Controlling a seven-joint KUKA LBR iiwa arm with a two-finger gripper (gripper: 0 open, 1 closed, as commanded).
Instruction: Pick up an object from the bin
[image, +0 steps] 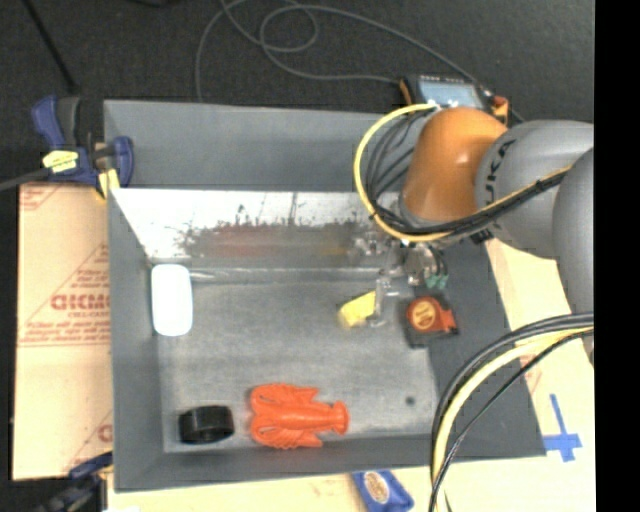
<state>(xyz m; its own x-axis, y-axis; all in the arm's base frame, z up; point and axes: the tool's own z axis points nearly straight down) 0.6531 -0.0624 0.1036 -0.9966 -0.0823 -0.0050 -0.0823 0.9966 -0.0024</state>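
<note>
My gripper (393, 280) hangs low at the right side of the bin, under the arm's orange cover. A small yellow piece (353, 313) lies just to its lower left, touching or nearly touching its tip. An orange and black tape measure (429, 317) sits right beside the gripper on its lower right, against the bin's right wall. I cannot tell whether anything is held.
A white oblong thing (171, 299) lies at the left wall. A black roll (205, 425) and an orange lobster-shaped toy (296, 415) lie along the front edge. The arm and its cables cover the bin's back right corner.
</note>
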